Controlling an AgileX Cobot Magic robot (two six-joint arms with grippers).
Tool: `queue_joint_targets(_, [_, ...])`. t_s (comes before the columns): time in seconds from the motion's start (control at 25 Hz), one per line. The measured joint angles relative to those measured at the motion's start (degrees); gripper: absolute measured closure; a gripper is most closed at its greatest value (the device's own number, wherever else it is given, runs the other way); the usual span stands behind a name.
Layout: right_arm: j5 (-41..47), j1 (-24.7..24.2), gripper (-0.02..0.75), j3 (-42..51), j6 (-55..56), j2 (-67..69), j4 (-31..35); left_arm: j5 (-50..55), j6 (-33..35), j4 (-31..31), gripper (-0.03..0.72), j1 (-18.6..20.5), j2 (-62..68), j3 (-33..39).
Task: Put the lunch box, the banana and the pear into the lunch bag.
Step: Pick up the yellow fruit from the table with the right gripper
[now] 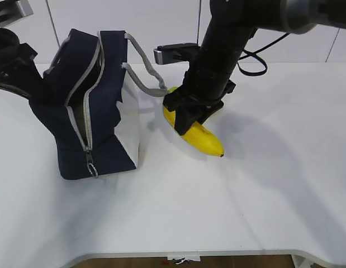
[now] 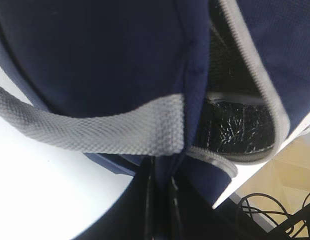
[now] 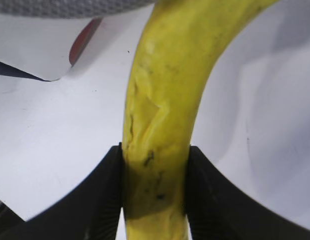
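Lunch bag (image 1: 100, 106) stands unzipped on the table (image 1: 262, 201), left side; no legible markings. Left wrist view alone shows its foil lining (image 2: 235, 125); left claw grips the bag's edge there, fully closed. Banana (image 1: 198, 134) is held up beside it, right claw (image 3: 155, 195) clamping its middle.
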Motion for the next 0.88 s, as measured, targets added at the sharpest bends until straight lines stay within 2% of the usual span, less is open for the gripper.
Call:
queue_joint_targets(0.48, [0.8,0.0,0.449,0.0,3.3,-11.4,-4.8,0.0,0.0,0.1,0.694,0.0,0.0,0.0])
queue_joint_targets(0.88, [1.6,0.0,0.449,0.0,7.2,-18.0,-22.6,0.0,0.0,0.2,0.694,0.0,0.0,0.0])
